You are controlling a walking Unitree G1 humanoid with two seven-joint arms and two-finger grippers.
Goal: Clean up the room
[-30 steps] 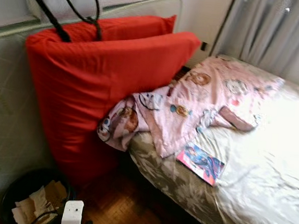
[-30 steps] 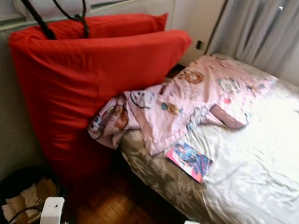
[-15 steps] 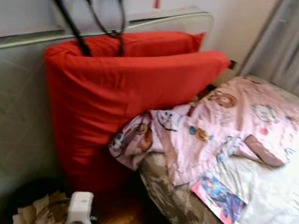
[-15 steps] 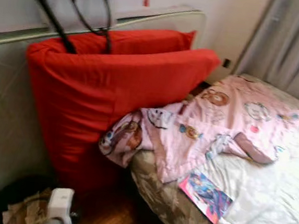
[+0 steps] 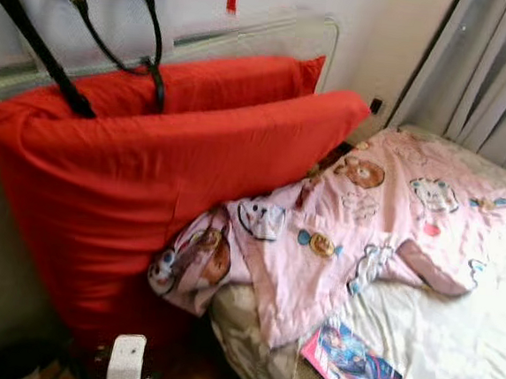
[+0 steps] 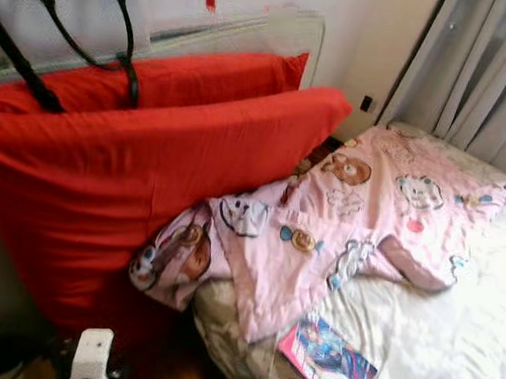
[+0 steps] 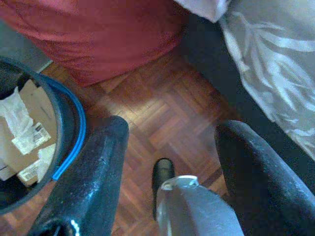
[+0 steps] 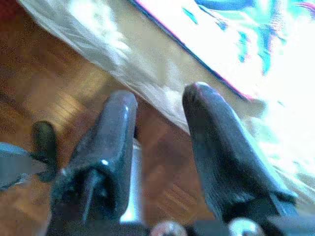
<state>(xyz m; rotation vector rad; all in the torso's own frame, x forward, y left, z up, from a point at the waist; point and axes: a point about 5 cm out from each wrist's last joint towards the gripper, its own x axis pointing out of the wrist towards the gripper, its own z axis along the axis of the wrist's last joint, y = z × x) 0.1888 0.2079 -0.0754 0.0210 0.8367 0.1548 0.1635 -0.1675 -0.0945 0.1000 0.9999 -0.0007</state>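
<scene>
- Left gripper [image 7: 167, 147]: fingers spread wide, empty, over the parquet floor [image 7: 162, 118] beside the paper-filled bin [image 7: 74, 132].
- Red cushion [image 5: 166, 173]: leans beside the bed [image 5: 452, 349].
- Pink pyjama top [image 5: 365, 226]: crumpled on the bed.
- Magazine [image 5: 349, 359]: at the bed's edge; right gripper [image 8: 160, 123] parted, empty, just beside it. Advice: approach level, pinch the near edge.
- No legible writing.

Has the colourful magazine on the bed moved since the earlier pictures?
No. The magazine lies at the bed's edge just below the pink blanket's corner, as before. Its place in the picture shifted because the camera moved.
</scene>
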